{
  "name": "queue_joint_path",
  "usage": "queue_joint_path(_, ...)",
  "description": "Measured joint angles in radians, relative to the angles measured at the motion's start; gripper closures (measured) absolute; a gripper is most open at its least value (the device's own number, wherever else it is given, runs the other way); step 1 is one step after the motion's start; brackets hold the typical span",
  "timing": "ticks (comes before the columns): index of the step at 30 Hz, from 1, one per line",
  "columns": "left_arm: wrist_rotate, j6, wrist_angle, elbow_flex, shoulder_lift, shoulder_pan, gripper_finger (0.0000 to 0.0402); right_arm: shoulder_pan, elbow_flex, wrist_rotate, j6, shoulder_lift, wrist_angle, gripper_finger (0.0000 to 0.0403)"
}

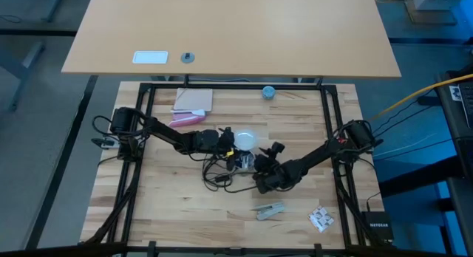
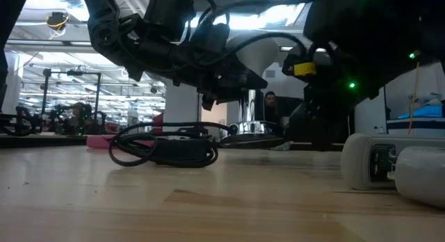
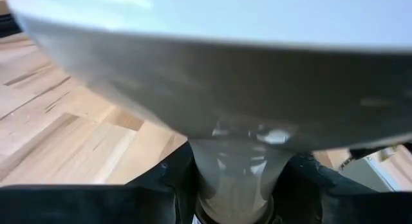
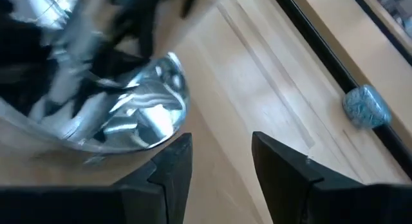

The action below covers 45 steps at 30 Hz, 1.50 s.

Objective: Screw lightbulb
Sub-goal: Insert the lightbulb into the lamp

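The white frosted lightbulb (image 1: 244,140) is near the table's middle, and its dome fills the left wrist view (image 3: 212,63). My left gripper (image 1: 229,140) reaches in from the table's left and is shut on it. A round shiny silver disc (image 4: 132,118) lies on the table just near of the bulb, with a thin black cord (image 1: 219,173) coiled beside it. My right gripper (image 4: 222,166) comes from the table's right and is open. Its fingers stand right beside the disc's edge, with only bare table between them. My left gripper pinches the lightbulb's narrow neck (image 3: 235,169) between its two fingers (image 3: 161,185). The fingers come about level from the table's left. The dome sticks out past the fingertips. In the low view the bulb (image 2: 268,54) is held above the table, over the silver disc (image 2: 252,135).
A pink object (image 1: 186,119) and a flat card (image 1: 194,100) lie at the far left. A blue ball (image 1: 268,91) sits by the far frame rail. A white-grey device (image 1: 270,210) and a small packet (image 1: 321,218) lie toward the near right.
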Motion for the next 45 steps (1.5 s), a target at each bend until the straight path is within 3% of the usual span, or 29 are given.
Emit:
queue_joint_path(8, -0.007, 0.005, 0.001, 0.000, 0.000, 0.021, 0.0251, 0.063, 0.000, -0.018, -0.162, -0.096, 0.000, 0.0237)
queue_joint_path(16, -0.007, 0.001, 0.008, 0.000, 0.000, 0.028, 0.0251, 0.071, 0.001, -0.189, -0.305, -0.112, 0.088, 0.0237)
queue_joint_path(21, -0.007, 0.000, 0.008, 0.000, 0.000, 0.020, 0.0251, 0.071, 0.001, -0.116, -0.397, -0.110, 0.167, 0.0237)
queue_joint_path(38, -0.006, -0.005, 0.056, 0.000, 0.000, 0.020, 0.0251, 0.071, 0.001, -0.138, -0.452, -0.050, 0.272, 0.0237)
queue_joint_path(45, -0.009, -0.007, 0.054, 0.000, 0.000, 0.015, 0.0251, 0.072, 0.001, -0.030, -0.472, -0.038, 0.304, 0.0237)
